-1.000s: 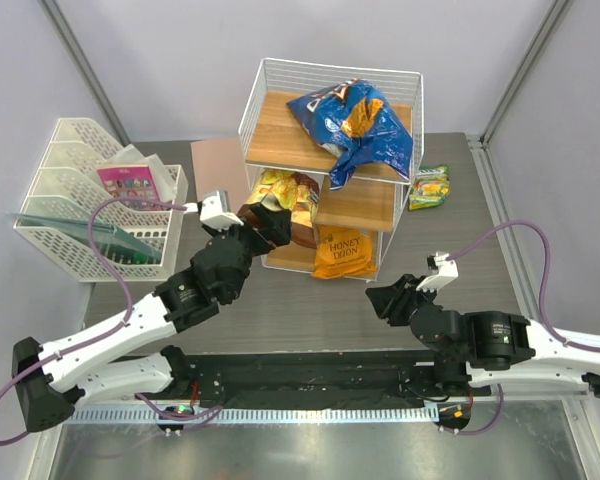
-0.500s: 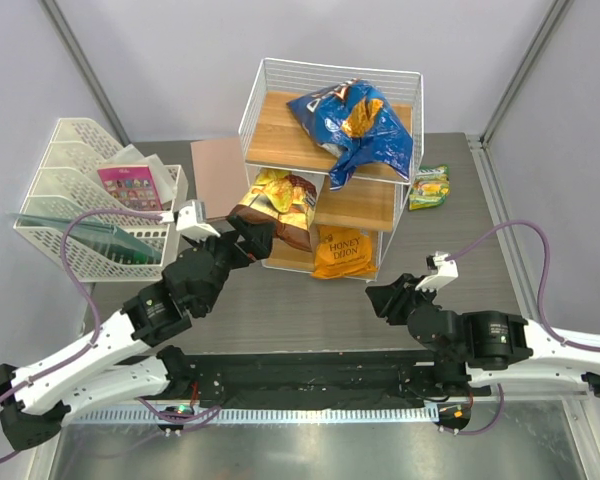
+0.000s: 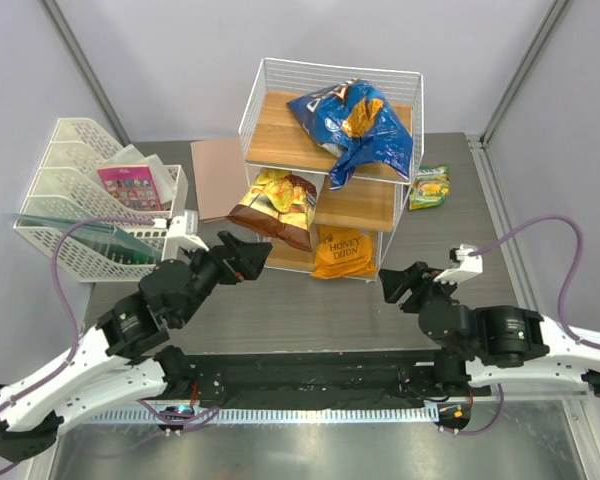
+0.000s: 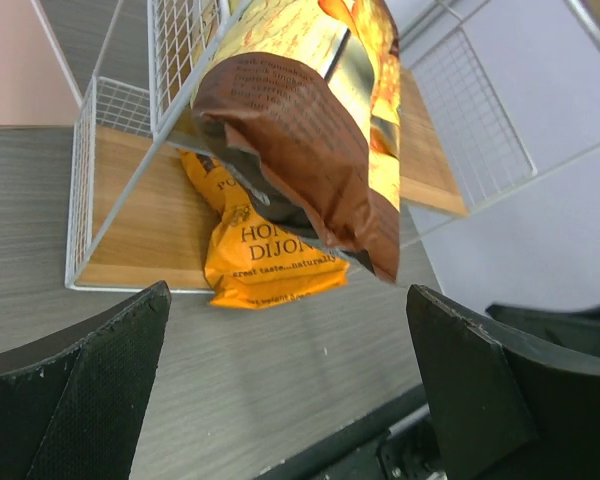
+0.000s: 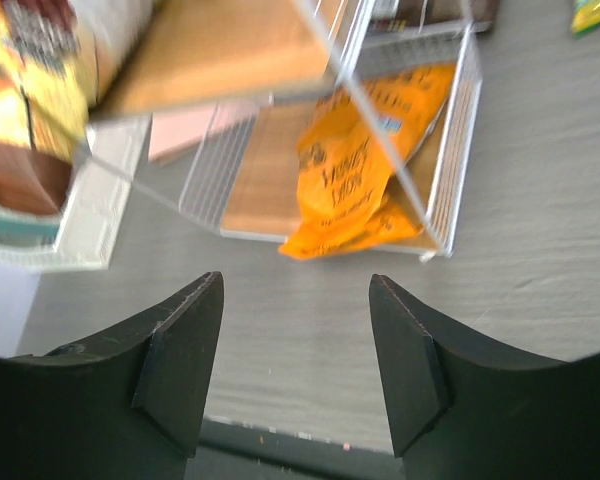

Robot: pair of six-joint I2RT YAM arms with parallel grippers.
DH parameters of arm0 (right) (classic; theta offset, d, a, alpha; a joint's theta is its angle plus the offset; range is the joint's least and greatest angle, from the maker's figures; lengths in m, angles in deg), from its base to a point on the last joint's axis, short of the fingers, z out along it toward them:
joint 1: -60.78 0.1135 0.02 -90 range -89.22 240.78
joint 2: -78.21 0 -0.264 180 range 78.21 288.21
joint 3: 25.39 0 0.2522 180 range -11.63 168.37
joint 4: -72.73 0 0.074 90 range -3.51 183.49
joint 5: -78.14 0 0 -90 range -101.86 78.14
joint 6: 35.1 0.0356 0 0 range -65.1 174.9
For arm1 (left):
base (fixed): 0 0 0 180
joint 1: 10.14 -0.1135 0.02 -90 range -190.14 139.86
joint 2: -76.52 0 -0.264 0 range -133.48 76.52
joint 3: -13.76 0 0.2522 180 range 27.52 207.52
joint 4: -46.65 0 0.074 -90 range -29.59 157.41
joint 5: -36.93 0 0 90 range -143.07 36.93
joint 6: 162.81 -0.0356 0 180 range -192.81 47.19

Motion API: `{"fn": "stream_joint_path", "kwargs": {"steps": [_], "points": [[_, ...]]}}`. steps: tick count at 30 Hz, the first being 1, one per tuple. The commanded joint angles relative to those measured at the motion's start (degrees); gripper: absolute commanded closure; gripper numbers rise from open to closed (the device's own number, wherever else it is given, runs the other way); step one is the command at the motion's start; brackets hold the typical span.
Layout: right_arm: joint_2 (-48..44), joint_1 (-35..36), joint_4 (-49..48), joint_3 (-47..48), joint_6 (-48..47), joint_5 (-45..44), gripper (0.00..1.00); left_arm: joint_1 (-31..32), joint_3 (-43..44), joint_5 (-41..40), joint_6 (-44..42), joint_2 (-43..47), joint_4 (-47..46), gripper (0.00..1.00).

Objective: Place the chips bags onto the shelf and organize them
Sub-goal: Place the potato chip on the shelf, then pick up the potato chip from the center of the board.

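The shelf (image 3: 280, 130) stands at the table's far middle. The blue Doritos bag (image 3: 355, 125) lies on its top board. The dark brown Sea Salt bag (image 3: 275, 205) rests on the middle tier and hangs out over the front left. The orange Honey Dijon bag (image 3: 342, 252) lies on the bottom board. The small green-yellow bag (image 3: 430, 186) lies on the table right of the shelf. The brown-white bag is partly in view behind the shelf. My left gripper (image 3: 248, 255) is open and empty, just in front of the brown bag (image 4: 300, 140). My right gripper (image 3: 405, 285) is open and empty, right of the orange bag (image 5: 365, 170).
A white mesh file tray (image 3: 90, 200) with the pink card packet (image 3: 130, 185) stands at the far left. A pinkish-brown flat board (image 3: 218, 175) lies left of the shelf. A black rail runs along the table's near edge.
My left gripper has drawn back towards the near left, away from the dark brown bag, which stays on the middle tier. My right gripper has shifted a little to the right.
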Motion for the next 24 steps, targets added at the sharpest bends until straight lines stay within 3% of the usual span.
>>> {"fn": "stream_joint_path", "kwargs": {"steps": [1, 6, 10, 19, 22, 24], "points": [[-2.65, -0.01, 5.13, 4.86, -0.53, -11.49, 0.34, -0.13, 1.42, 5.02, -1.38, 5.63, 6.72, 0.0], [-0.99, -0.1, 13.2, 9.07, 5.25, -15.09, 0.33, -0.13, 2.73, 5.99, -2.26, 7.83, 12.62, 0.0], [4.28, -0.54, 19.81, 18.2, 7.21, -19.92, 0.34, -0.13, 2.47, 5.9, -2.17, 8.54, 14.2, 0.0], [29.06, -2.38, 19.81, 45.18, -6.05, -25.63, 0.34, -0.13, 4.67, 4.41, -6.12, 6.6, 18.25, 0.0], [32.32, -8.08, 19.2, 54.76, -10.18, -27.76, 0.34, -0.22, 3.62, 4.32, -6.39, 7.13, 17.73, 0.0], [34.08, -16.42, 13.77, 60.57, -18.86, -26.45, 0.35, -0.13, 3.18, 4.32, -6.65, 6.43, 17.63, 0.0]]}}
